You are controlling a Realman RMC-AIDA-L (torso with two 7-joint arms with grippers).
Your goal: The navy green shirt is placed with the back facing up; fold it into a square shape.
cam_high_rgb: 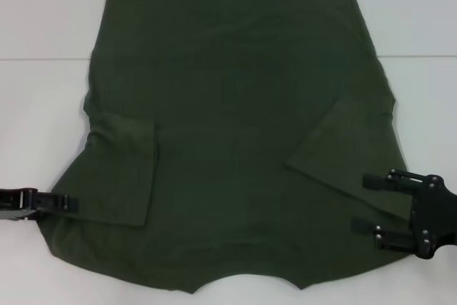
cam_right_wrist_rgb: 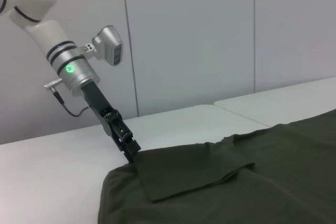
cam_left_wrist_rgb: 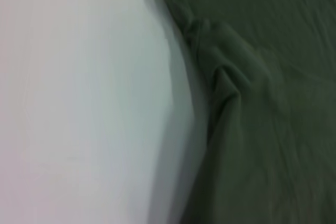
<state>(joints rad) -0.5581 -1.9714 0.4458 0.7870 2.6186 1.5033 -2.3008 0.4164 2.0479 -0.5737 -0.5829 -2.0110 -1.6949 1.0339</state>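
While spread flat, navy green shirt (cam_high_rgb: 243,141) points neckline nearest.

Robot lab: bare white table (cam_high_rgb: 43,105); plain panelled wall (cam_right_wrist_rgb: 210,35).

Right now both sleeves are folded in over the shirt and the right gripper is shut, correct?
Not quite: the head view shows the right gripper open, fingers spread over the navy green shirt. Both sleeves are indeed folded in.
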